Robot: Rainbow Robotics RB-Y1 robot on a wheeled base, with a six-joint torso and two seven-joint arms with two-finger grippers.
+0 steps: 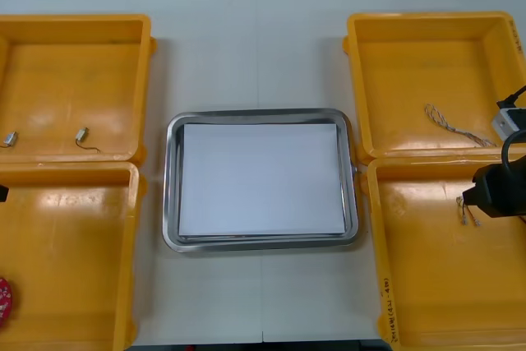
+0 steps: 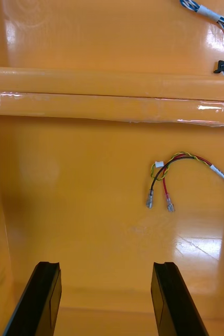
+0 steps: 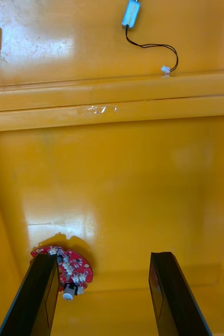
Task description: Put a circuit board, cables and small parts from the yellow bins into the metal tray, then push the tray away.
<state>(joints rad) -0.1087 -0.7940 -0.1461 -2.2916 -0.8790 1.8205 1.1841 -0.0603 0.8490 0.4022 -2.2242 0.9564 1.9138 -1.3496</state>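
The metal tray (image 1: pixel 259 113), white inside, lies at the table's middle with nothing in it. My right gripper (image 2: pixel 104 268) hangs open over the near right yellow bin (image 1: pixel 436 285). A red and yellow cable (image 2: pixel 169 173) lies on the bin floor just ahead of its fingers, apart from them; it is also seen as the red and yellow cable (image 1: pixel 468 213). My left gripper (image 3: pixel 102 257) is open over the near left bin (image 1: pixel 74 260). A round red circuit board (image 3: pixel 67 268) lies on the floor beside one finger (image 3: pixel 35 299), partly hidden by it, and is also seen as the circuit board (image 1: pixel 3 302).
The far left bin (image 1: pixel 49 71) holds two small metal parts (image 1: pixel 82 134) (image 1: pixel 8 139), one trailing a thin black wire (image 3: pixel 153 50). A twisted blue and white cable (image 1: pixel 456 127) lies in the far right bin (image 1: pixel 411 63). Bin walls rise between the compartments.
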